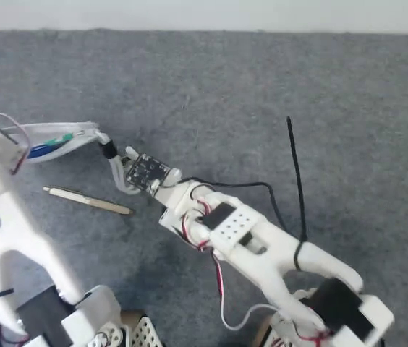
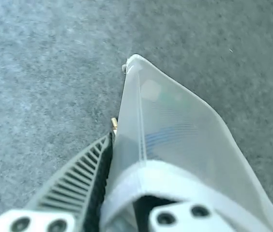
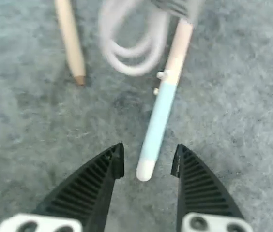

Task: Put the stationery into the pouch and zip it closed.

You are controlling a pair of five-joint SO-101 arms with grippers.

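On the left, the left gripper (image 2: 127, 193) is shut tight on the pouch (image 1: 58, 139). A tan pencil (image 1: 88, 200) lies a bit nearer. Further right, the right gripper (image 3: 148, 157) is open. The blue pen (image 3: 159, 118) points straight away from it, its end between the jaws. This arm is nearer.

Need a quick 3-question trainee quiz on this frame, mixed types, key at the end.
1. True or false: the beige pen is inside the pouch.
2. What is the left gripper shut on? A) pouch B) beige pen C) nothing
3. Short answer: what lies between the open fingers of the right gripper?
Key: 1 false, it lies on the table; 2 A; 3 the end of the blue pen.
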